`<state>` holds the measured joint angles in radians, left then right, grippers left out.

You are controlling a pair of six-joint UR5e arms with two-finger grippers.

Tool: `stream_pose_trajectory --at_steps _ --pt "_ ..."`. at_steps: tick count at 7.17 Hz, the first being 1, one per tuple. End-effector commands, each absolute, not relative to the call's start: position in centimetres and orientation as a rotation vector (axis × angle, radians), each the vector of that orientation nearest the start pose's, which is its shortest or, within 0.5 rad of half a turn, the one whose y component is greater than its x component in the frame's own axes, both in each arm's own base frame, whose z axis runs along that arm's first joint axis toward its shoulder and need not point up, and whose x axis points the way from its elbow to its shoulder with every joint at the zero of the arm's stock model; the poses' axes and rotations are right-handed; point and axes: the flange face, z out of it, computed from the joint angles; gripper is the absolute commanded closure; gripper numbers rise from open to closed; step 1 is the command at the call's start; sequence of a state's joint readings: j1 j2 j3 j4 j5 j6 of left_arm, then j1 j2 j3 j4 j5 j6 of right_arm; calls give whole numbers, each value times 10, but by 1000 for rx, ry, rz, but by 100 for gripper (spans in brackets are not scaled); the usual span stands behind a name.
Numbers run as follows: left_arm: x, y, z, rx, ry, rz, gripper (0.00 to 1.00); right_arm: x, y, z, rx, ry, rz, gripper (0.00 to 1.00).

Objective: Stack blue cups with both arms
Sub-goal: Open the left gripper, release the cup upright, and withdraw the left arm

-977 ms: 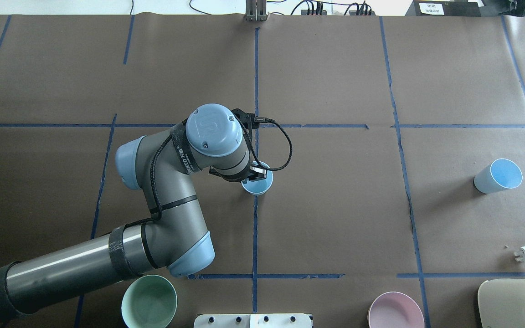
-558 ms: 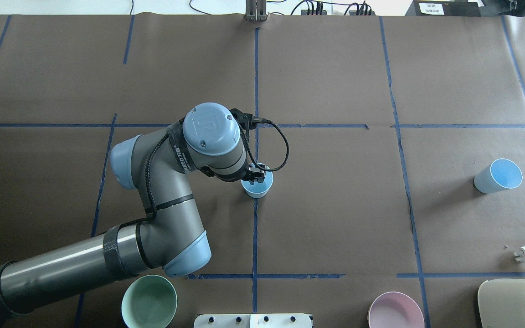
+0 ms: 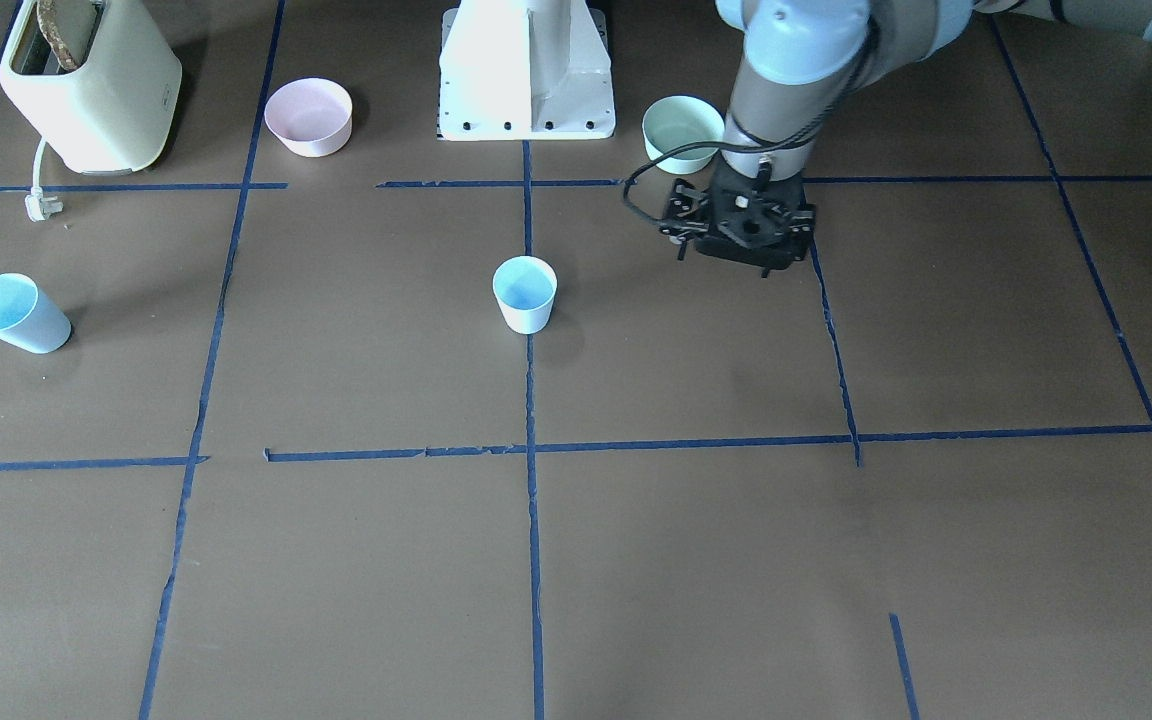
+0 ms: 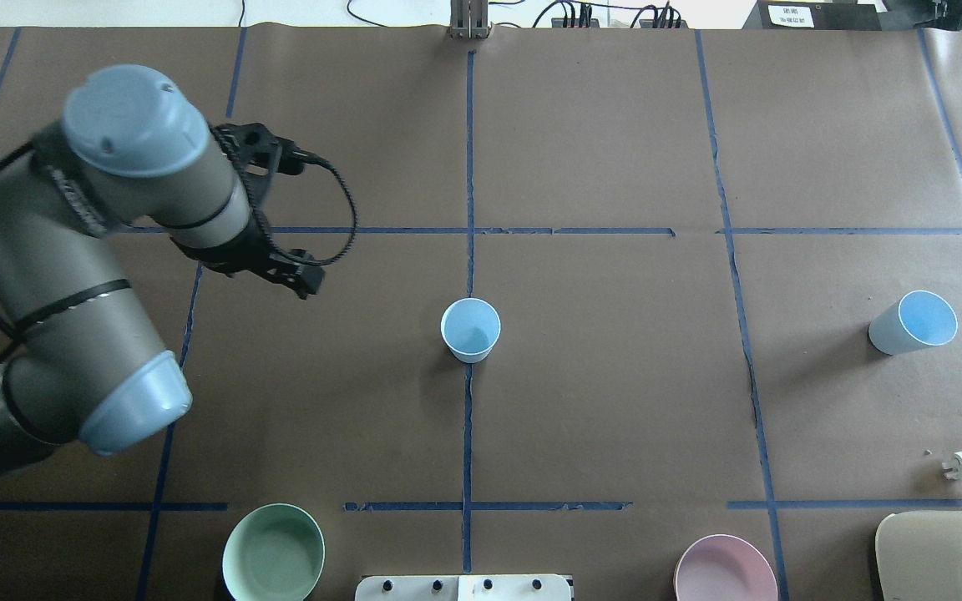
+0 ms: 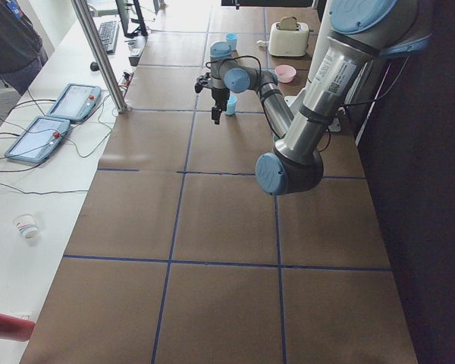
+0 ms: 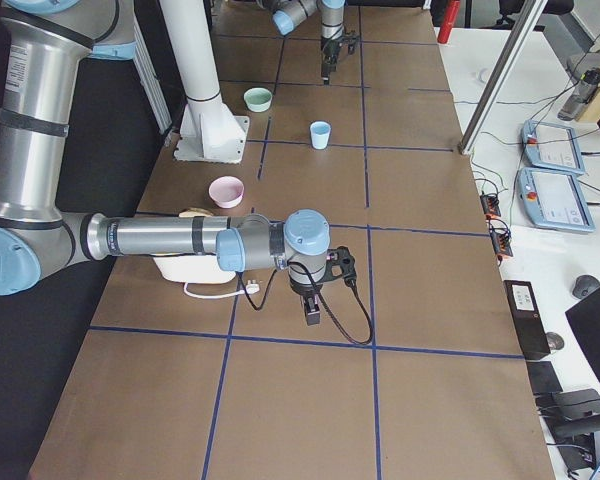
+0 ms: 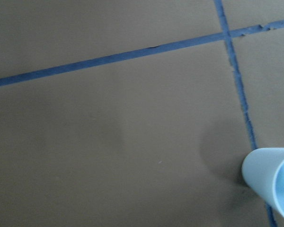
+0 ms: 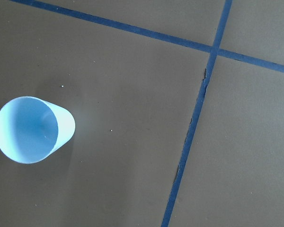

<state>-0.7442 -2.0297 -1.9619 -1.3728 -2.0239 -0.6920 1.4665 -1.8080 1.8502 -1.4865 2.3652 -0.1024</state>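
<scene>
One blue cup [image 4: 470, 330] stands upright at the table's centre on a blue tape line. It also shows in the front view [image 3: 524, 293] and at the lower right edge of the left wrist view [image 7: 272, 182]. The second blue cup [image 4: 913, 322] sits far right and shows in the right wrist view [image 8: 33, 129]. My left gripper [image 3: 741, 235] hangs open and empty, well to the left of the centre cup in the overhead view [image 4: 293, 275]. My right gripper [image 6: 314, 312] shows only in the exterior right view, near the toaster. It is open.
A mint-green bowl [image 4: 273, 553] and a pink bowl [image 4: 725, 569] sit at the near edge on either side of the white pedestal [image 3: 526, 70]. A cream toaster [image 4: 944, 555] with its white plug [image 4: 961, 465] is at the near right corner.
My left gripper let go of the centre cup's rim and swung away to the left and farther out. The cup stayed standing in place.
</scene>
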Motion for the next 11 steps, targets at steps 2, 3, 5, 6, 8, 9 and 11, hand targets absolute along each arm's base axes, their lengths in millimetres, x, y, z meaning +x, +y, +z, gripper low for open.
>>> stream_pose_trajectory --at_steps 2,3,5,6,8,9,11 --pt "160 -481 413 149 703 392 0 20 -404 617 115 -796 -243 0" --pt "85 -475 461 151 711 409 0 20 -404 617 115 -796 -243 0" --pt "-25 -441 551 92 772 277 0 21 -404 619 113 -793 -243 0" --pt "-45 -416 593 24 772 203 0 21 -403 620 110 -791 -240 0" --pt "-63 -391 613 14 776 195 0 11 -408 614 73 -798 -161 0" --pt "-62 -390 615 10 779 193 0 0 -416 609 60 -796 -152 1" --pt "-62 -391 614 10 779 190 0 -39 -430 590 75 -819 -120 1"
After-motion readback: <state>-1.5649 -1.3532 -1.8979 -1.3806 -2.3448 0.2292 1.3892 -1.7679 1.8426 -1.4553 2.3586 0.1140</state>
